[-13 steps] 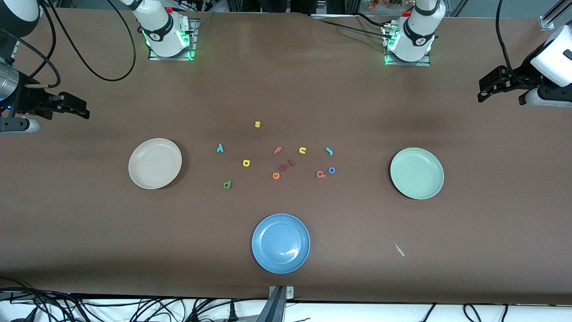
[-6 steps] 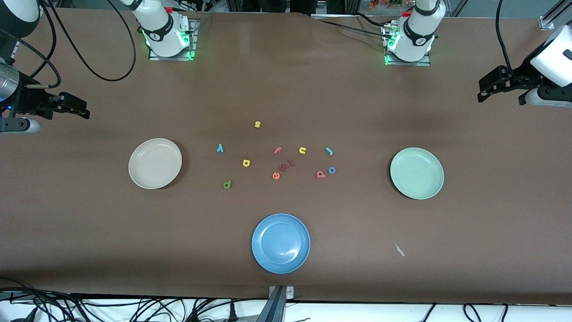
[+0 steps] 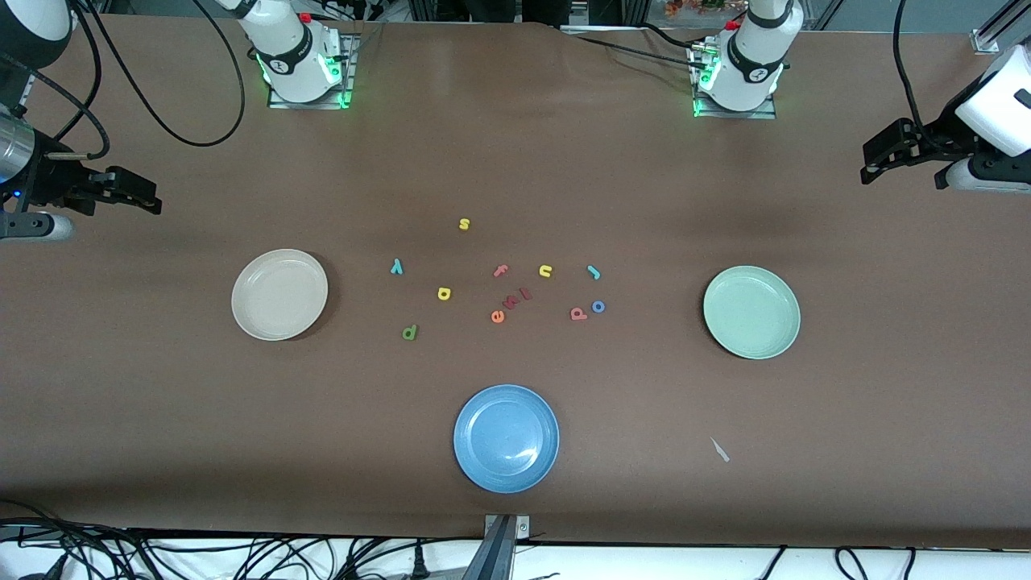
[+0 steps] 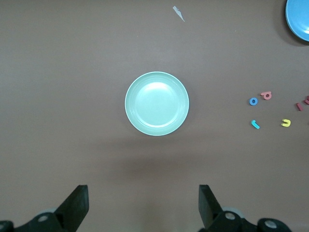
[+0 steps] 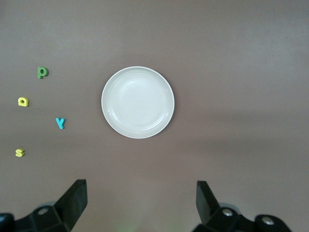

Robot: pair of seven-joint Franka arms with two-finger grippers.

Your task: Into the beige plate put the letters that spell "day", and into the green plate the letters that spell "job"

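1. Left gripper (image 4: 142, 205): jaws seen spread wide, nothing held; held up in the air over bare desk (image 3: 515, 161) at the left arm's end, w/ the green plate (image 3: 751, 312) the nearest thing. Arm is waiting.
2. Right gripper (image 5: 140, 203): jaws likewise wide apart, nothing held; held up over bare desk at the right arm's end, near the beige plate (image 3: 279, 294). Arm is waiting too.
3. Landmark taken: blue plate (image 3: 506, 437), nearest to the front cam, mid-desk. All letters are found farther from the cam than it.
4. Beige plate: nothing lies in it; set toward the right arm's end, farther from the cam than the blue plate.
5. Green plate: nothing lies in it; set toward the left arm's end, farther from the cam than the blue plate.
6. "day" letters, all on the desk, betw. blue plate and beige plate's side: green d (image 3: 409, 331) closest to the blue plate, yellow a (image 3: 444, 293) farther, teal y (image 3: 396, 266) farther again.
7. "job" letters, on the desk toward the green plate's side: pinkish-red b (image 3: 578, 312) just beside blue o (image 3: 598, 306); teal j (image 3: 594, 271) farther from the blue plate.
8. Others: orange e (image 3: 498, 316), pink f (image 3: 500, 271), yellow u (image 3: 545, 271), yellow s (image 3: 464, 224) farthest from the blue plate.
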